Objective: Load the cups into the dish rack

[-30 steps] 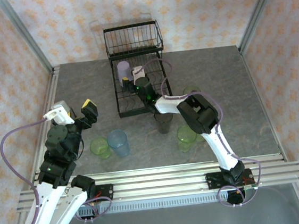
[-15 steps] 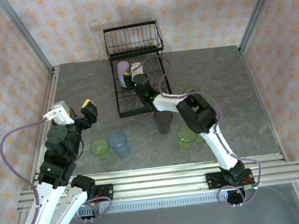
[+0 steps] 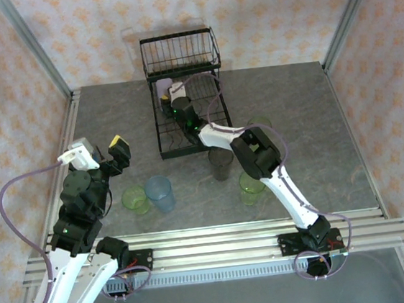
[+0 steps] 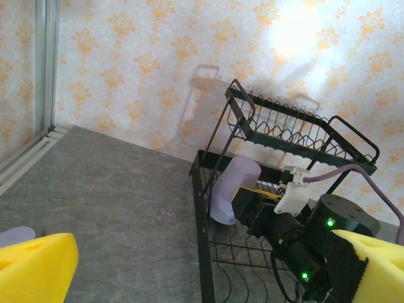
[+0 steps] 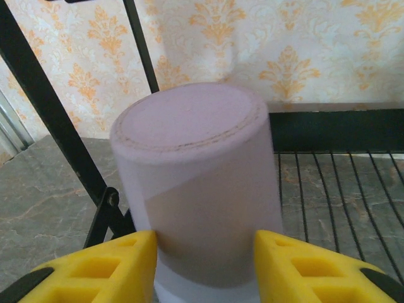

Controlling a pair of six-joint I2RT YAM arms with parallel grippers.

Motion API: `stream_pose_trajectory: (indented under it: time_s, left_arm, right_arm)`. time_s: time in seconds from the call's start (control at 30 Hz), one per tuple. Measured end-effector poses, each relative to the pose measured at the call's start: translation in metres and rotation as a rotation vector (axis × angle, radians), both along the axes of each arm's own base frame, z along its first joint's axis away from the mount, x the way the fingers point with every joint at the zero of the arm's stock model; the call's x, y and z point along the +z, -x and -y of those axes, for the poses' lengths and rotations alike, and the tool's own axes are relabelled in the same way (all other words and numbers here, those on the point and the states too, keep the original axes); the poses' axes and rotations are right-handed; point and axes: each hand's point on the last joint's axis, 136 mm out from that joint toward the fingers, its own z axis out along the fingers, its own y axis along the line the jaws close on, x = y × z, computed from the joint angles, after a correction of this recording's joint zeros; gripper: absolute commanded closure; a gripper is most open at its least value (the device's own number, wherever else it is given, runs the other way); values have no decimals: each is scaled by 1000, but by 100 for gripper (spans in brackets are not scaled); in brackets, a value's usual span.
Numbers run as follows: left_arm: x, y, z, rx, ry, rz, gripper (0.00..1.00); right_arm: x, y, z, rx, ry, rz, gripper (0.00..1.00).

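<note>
The right gripper [image 5: 205,268] is closed against the lavender cup [image 5: 199,177]. Its two yellow foam pads [image 5: 107,265] press on opposite sides of the smooth, frosted plastic wall. The cup is a slightly tapered cylinder, and its flat round closed end, edged by a faint ring, faces toward the wrist camera. It is held at the back-left corner of the dish rack [image 3: 189,127], a frame of thin black wire with a flat slotted tray and a raised wire basket [image 3: 179,52] at the far end. The cup sits just under that basket's front edge, and in the left wrist view it leans to one side. Whether it touches the tray wires I cannot tell.

The left gripper [image 3: 108,153] hangs over the near-left part of the table [image 3: 313,111], well apart from the rack. Its porous pads are spread wide with nothing between them.

More translucent tumblers stand upright on the grey, stone-patterned table. A green cup [image 3: 133,198] is just beside a blue cup [image 3: 159,192]. A smoky dark grey cup [image 3: 221,164] is just in front of the rack, and a second green cup [image 3: 250,185] is near it, beside the right arm.
</note>
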Motion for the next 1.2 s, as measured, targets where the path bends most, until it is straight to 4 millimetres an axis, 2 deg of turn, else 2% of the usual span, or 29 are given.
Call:
stream_pose_trajectory:
  time_s: [0.2,0.3,0.47,0.57,0.67,0.77,0.9,1.03,1.13,1.2]
  left_arm:
    - [-6,1,-1,2,-7,-26,0]
    - [-13,1,0,2,-16,-66,1]
    - [-20,-4,3,-5,-18,-159,1]
    - [-22,-4,7,-22,-18,-230,1]
    - [-18,-2,10,-38,-11,-309,1]
    - [-13,2,13,-49,8,-382,1]
    - [-25,11,22,-95,33,-501,1]
    - [-46,24,36,-159,70,-646,1]
    - [-62,35,47,-199,93,-746,1]
    - [-71,44,54,-222,107,-804,1]
  right_arm:
    - [-5,-7,-5,-1,6,-9,52]
    - [-9,-3,-5,10,8,-23,47]
    - [-28,23,7,43,50,-85,38]
    - [-18,41,16,60,45,-103,34]
    - [12,56,23,77,6,-101,29]
    - [63,70,32,88,-67,-66,24]
    - [124,89,45,101,-142,-23,19]
    - [152,111,64,103,-139,-44,13]
    - [166,132,87,82,-112,-64,1]
    - [173,146,104,61,-80,-75,1]
